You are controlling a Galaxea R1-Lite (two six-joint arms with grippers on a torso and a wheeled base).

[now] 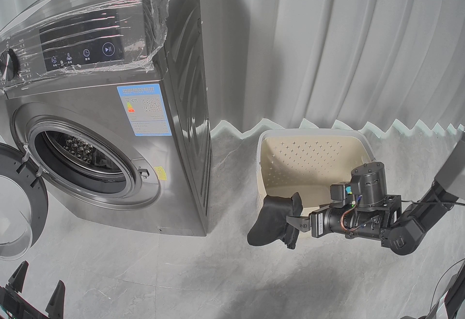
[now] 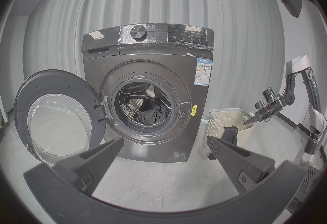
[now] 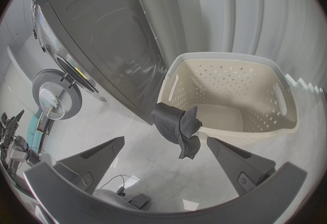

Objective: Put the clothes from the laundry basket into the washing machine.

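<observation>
Head view: a black garment [image 1: 271,225] hangs over the near rim of the cream laundry basket [image 1: 310,160], which stands beside the washing machine [image 1: 121,140]. The machine's door [image 1: 19,199] is open. The right gripper [image 1: 292,230] sits just beside the garment, jaws apart. The left gripper [image 1: 41,276], jaws apart, faces the drum [image 2: 136,95], where dark clothes [image 2: 151,115] lie.

Head view: washing machine [image 1: 97,97] door [image 1: 19,208] and control knob [image 1: 7,65] cut by left edge. Left gripper [image 1: 41,281]: finger tips above bottom edge, rest cut off. Dark garment [image 1: 271,225] covers a stretch of the laundry basket [image 1: 315,150] near rim; right arm [image 1: 411,228], itself cut by right edge, hides more of it. Left wrist view: dark clothes [image 2: 151,115] in drum [image 2: 136,90], piece count too small to tell. Label [image 1: 144,109] print unreadable.
</observation>
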